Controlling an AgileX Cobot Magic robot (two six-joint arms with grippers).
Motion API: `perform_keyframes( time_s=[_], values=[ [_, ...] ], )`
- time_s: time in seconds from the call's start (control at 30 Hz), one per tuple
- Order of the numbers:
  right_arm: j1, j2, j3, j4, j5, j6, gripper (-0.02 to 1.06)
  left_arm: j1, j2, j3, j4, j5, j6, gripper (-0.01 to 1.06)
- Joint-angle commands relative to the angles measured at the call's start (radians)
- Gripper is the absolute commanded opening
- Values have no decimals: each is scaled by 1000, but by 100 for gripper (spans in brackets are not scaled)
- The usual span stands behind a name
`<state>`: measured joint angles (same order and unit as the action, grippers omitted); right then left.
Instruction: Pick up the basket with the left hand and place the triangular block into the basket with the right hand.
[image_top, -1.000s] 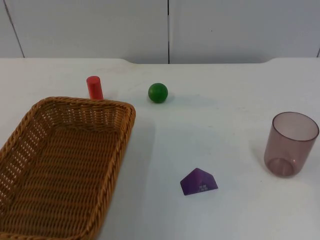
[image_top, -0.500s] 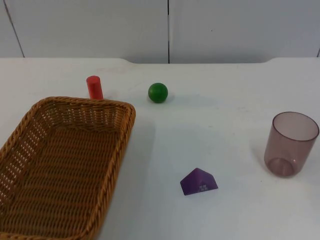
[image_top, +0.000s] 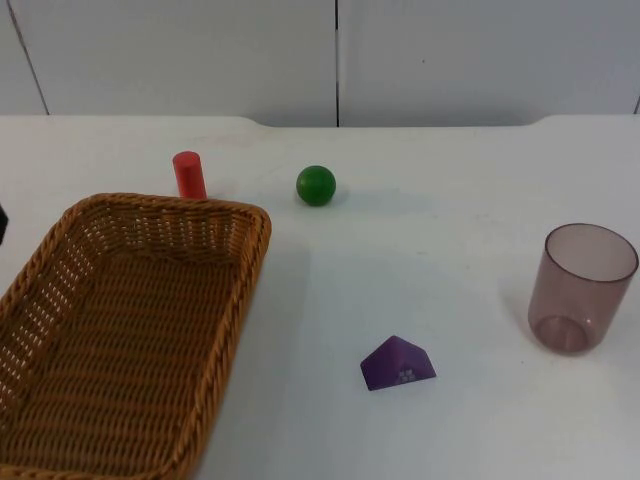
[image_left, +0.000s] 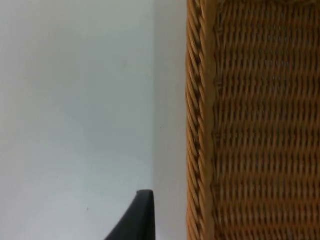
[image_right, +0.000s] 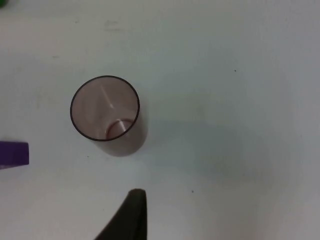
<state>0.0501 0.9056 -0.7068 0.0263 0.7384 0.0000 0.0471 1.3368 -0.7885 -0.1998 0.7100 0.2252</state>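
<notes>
The wicker basket (image_top: 130, 330) sits nearest on the white table (image_top: 450, 200), open side up, with nothing inside. The left claw (image_left: 141, 215) hangs over bare table just beside the basket's outer rim, apart from it; whether it is released or clenched I cannot tell. The purple triangular block (image_top: 398, 363) lies flat on the table, to the right of the basket and well apart from it. The right claw (image_right: 132, 212) hovers near the upright translucent cup (image_right: 105, 108); its state is unclear too. Farther back stand a green ball (image_top: 316, 185) and a red cylinder (image_top: 189, 175), upright just behind the basket's far rim, perhaps touching it.
</notes>
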Motion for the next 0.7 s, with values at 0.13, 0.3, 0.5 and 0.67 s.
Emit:
perform_keyframes(
  time_s=[0.13,0.3,0.5,0.67],
  values=[
    [-6,-2,-7,2,-17,-11,105,-8,229,-134,-25,-22,102,105],
    [-6,-2,-7,-2,-17,-11,105,-8,382,-212,-26,-19,193,105],
    [-6,-2,-7,-2,-17,-11,105,-6,524,-255,-22,-46,242,95],
    [-6,-2,-7,-6,-17,-11,105,-6,613,-260,-45,-51,246,82]
  ],
)
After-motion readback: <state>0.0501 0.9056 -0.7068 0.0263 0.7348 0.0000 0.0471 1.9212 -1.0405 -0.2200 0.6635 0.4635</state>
